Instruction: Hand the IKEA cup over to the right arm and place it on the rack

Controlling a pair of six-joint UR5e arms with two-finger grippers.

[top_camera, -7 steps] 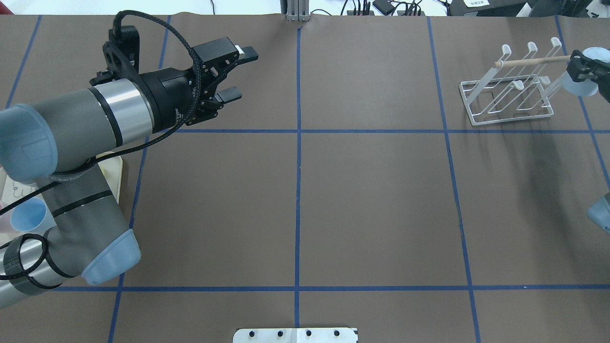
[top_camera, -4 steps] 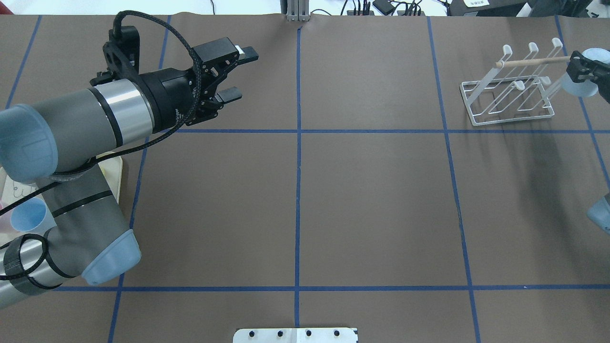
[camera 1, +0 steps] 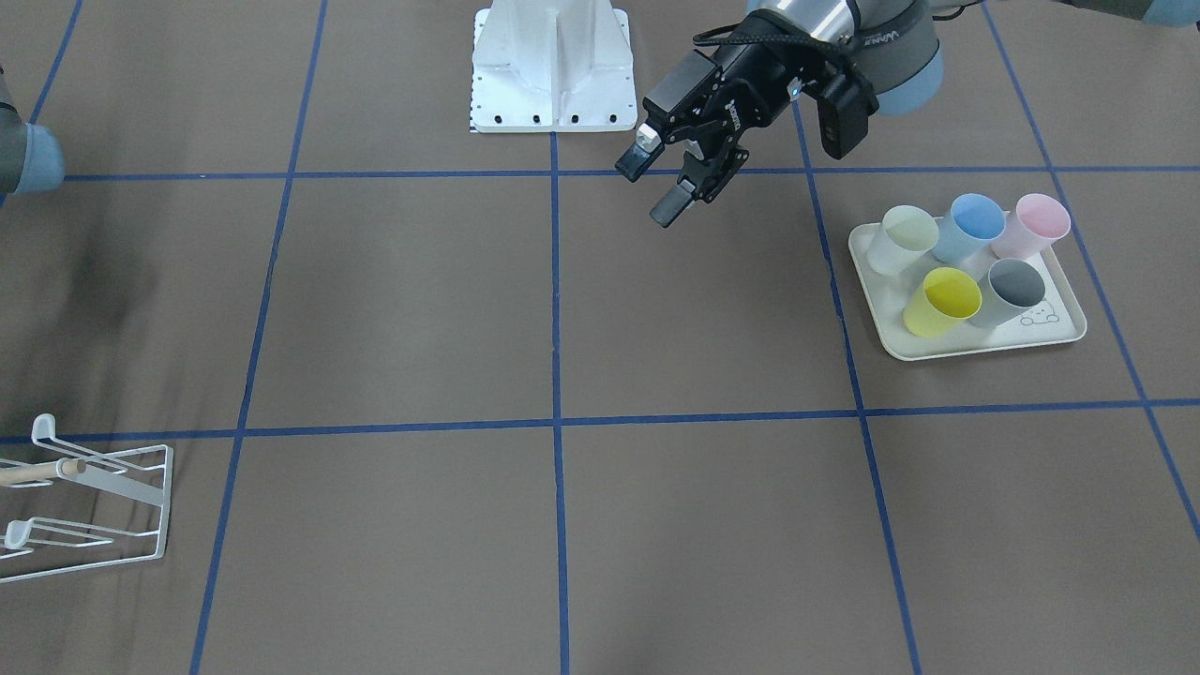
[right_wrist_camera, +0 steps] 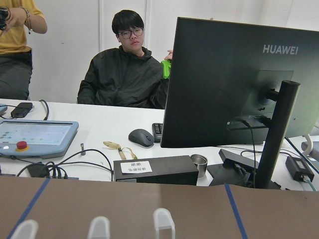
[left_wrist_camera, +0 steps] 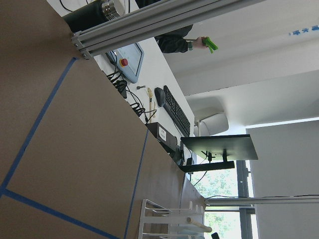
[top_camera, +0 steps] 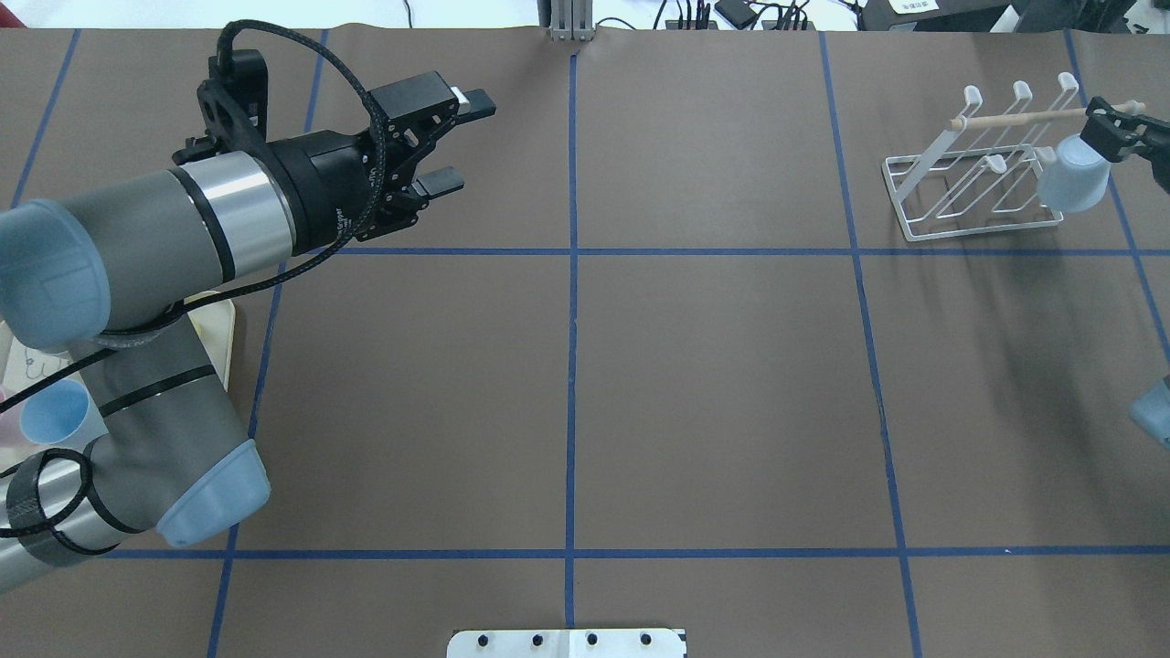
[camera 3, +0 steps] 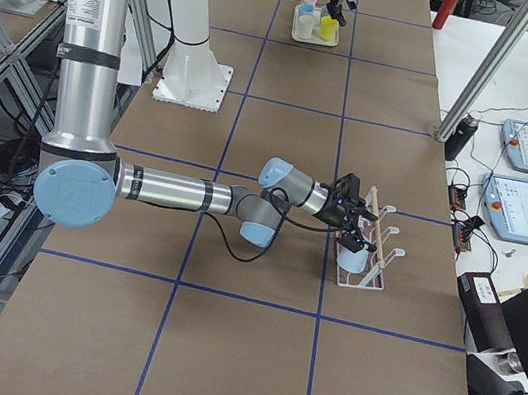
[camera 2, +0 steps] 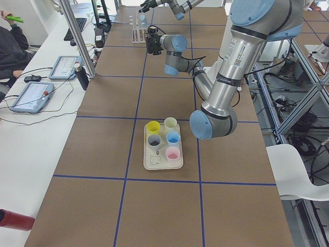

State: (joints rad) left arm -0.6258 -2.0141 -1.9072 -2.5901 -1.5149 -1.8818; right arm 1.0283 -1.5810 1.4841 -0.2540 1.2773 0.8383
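Observation:
The pale blue IKEA cup point(top_camera: 1071, 183) hangs upside down on the right end of the white wire rack point(top_camera: 969, 196), also seen as cup point(camera 3: 356, 260) in rack point(camera 3: 372, 277). My right gripper point(top_camera: 1111, 123) hovers just above and beyond the cup by the wooden dowel point(top_camera: 1015, 117); its fingers stand apart from the cup, open and empty. Only prong tips show in the right wrist view. Far to the left, my left gripper point(top_camera: 452, 142) is open and empty above the table, seen again as the left gripper point(camera 1: 656, 183) in the front-facing view.
A cream tray point(camera 1: 966, 347) holding several coloured cups sits beside the left arm's base. The white robot base plate point(camera 1: 553, 66) stands at the table's near middle. People, tablets and a monitor point(right_wrist_camera: 234, 84) are beyond the far table edge.
The cup has left the right gripper, dropping down and leftward onto the rack's end prong. The right gripper stayed about where it was. The left arm has not moved.

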